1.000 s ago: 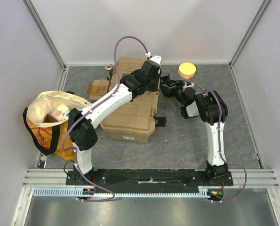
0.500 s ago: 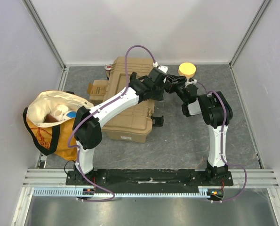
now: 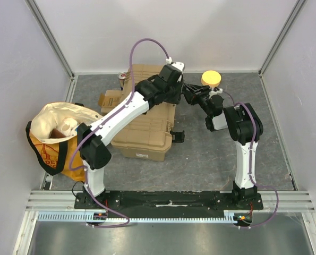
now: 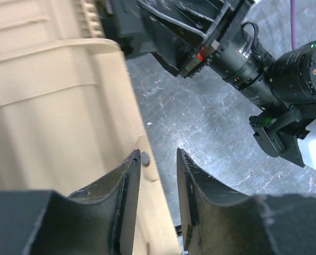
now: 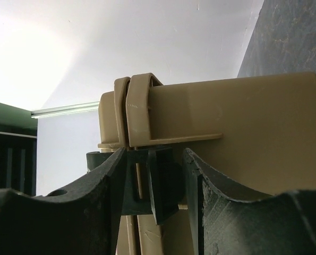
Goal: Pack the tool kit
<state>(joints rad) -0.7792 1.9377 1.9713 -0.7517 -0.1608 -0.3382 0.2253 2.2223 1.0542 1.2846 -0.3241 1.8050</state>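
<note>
Tan toolbox (image 3: 152, 127) lies lid down on the grey worktop (image 3: 211, 159), left of ctr, long axis running away from the arm bases. Both arms meet at the far end of its R side.

L arm (image 3: 120, 114) reaches diagonally across the lid. L claw (image 4: 158, 154) hangs over the box's R edge, jaws narrow but apart, w/ grey worktop showing thru the gap. One finger (image 4: 127, 180) overlaps the tan rim; the other is off the box, over the worktop. Nothing clamped btwn them.

R claw (image 5: 155, 154) comes in from the side, against the box wall. A black latch (image 5: 163, 183) sits btwn its fingers, just under a tan lug on the box. Jaws mid-wide; can't tell if the pads actually press the latch. In the L wrist view, the R arm's wrist (image 4: 264, 69) is just past the box edge, near the L claw.

2nd latch (image 3: 178, 136), also black, sticks out of the same side nearer the bases, w/ neither claw on it.

Other bits:
- Cream cloth bag (image 3: 62, 119) w/ orange front, slumped at the worktop's L edge, apart from the box.
- Small cardboard box (image 3: 111, 99) just beside the toolbox's L side.
- Yellow round item (image 3: 211, 78) by the back wall, near the R claw.
</note>
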